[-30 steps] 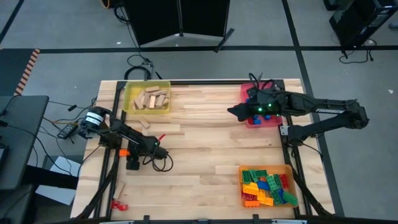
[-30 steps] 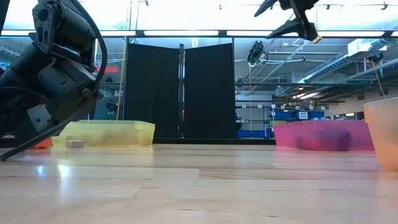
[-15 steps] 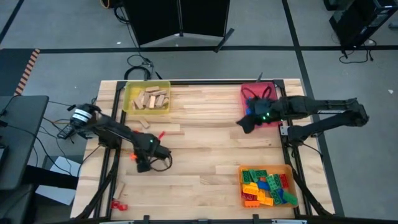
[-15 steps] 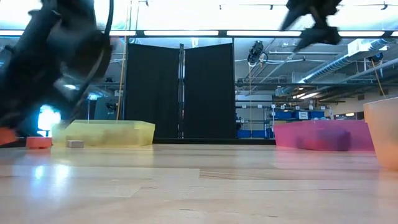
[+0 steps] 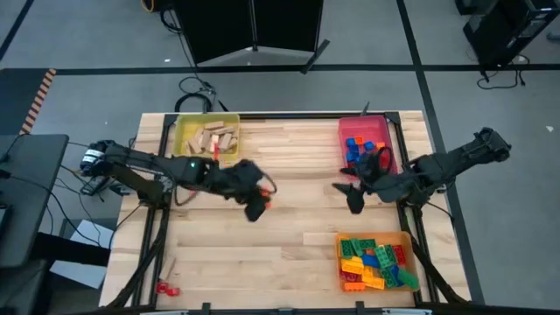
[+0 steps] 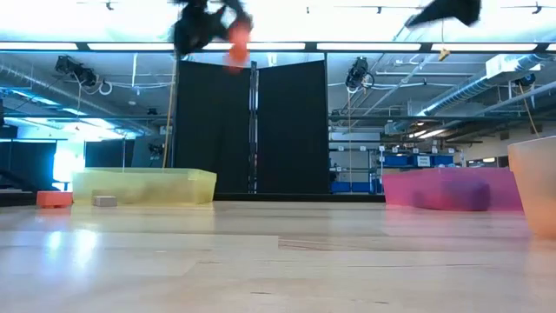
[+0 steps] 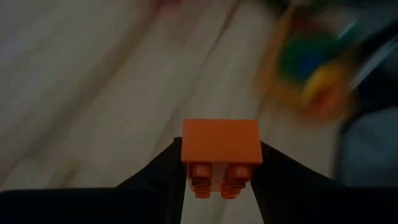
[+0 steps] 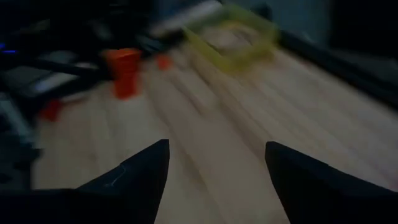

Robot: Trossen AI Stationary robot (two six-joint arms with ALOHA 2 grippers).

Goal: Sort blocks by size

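My left gripper (image 7: 221,163) pinches a small orange brick (image 7: 221,149) by its flat sides, high over the counter (image 5: 289,236) — it looks light, hard (maybe slippery). My right gripper (image 8: 217,168) is open, empty.

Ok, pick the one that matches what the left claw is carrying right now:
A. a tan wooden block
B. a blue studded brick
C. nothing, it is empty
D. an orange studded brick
D: the left wrist view shows an orange studded brick pinched between the left claw's dark fingers, and the high view shows orange at that claw's tip over the middle of the table.
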